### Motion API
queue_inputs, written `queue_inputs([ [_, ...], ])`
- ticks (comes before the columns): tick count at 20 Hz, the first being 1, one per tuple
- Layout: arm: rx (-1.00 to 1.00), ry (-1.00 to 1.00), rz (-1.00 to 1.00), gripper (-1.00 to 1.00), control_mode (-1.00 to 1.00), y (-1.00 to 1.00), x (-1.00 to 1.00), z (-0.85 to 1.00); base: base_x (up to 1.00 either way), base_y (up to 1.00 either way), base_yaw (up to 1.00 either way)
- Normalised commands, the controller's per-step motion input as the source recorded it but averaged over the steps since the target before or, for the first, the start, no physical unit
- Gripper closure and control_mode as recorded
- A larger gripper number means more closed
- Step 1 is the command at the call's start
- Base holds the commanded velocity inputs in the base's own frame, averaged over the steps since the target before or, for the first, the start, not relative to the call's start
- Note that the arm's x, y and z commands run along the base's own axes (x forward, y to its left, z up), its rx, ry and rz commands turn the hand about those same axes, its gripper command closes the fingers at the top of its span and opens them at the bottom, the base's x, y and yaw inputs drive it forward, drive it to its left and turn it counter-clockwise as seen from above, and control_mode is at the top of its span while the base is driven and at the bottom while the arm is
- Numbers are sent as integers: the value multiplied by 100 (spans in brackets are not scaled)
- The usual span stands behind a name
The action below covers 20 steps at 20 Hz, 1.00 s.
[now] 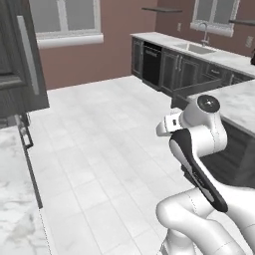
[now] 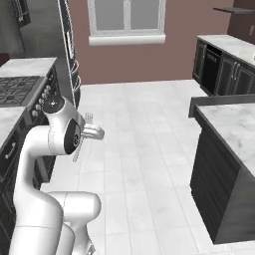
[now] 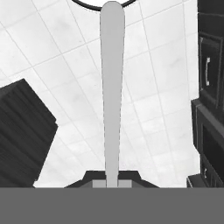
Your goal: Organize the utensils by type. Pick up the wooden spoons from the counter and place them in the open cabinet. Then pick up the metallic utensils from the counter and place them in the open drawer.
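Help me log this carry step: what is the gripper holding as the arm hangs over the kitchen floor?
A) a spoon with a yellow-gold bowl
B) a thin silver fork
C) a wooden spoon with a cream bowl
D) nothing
B: in the hand view the gripper is shut on a slim silver handle, and the right base view shows the tines of the fork sticking up beside the wrist.
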Motion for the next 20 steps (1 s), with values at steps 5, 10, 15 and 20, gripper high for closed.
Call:
queue_inputs([
  [5,0,0,0,100,100,0,0,0,0,0,-28],
  [10,0,0,0,100,100,0,0,0,27,0,-24],
  [15,0,0,0,100,100,0,0,0,56,6,-19],
  [20,0,0,0,100,100,0,0,0,67,3,-18],
])
